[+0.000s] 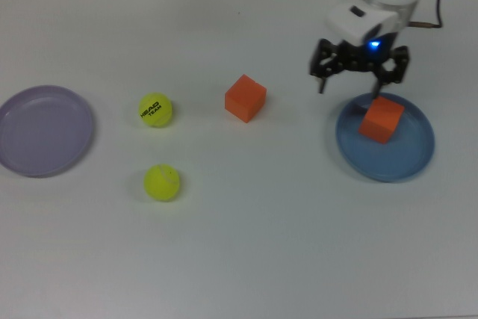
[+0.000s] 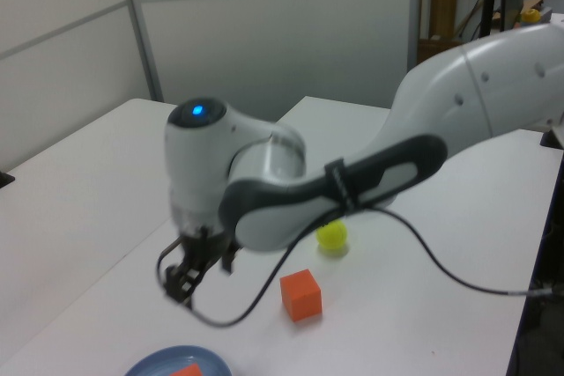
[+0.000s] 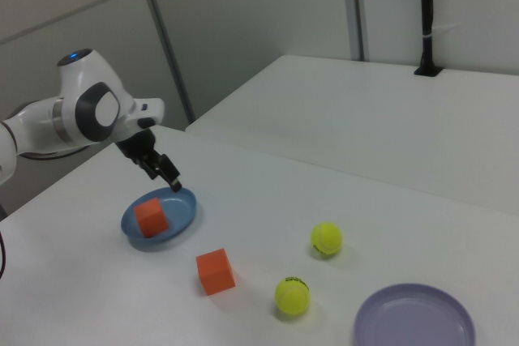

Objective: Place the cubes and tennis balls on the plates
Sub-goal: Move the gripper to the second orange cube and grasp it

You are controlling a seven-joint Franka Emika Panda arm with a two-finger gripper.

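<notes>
One orange cube (image 1: 382,119) sits on the blue plate (image 1: 415,160) just below the gripper (image 1: 349,86), jaws wide and empty, so next up looks like the loose cube (image 1: 246,98) further out.

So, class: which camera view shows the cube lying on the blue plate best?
The top view: the cube lies fully visible, tilted, inside the blue plate. The right view shows the cube smaller, from the side. The left view cuts it off at the bottom edge, only a sliver showing.
</notes>
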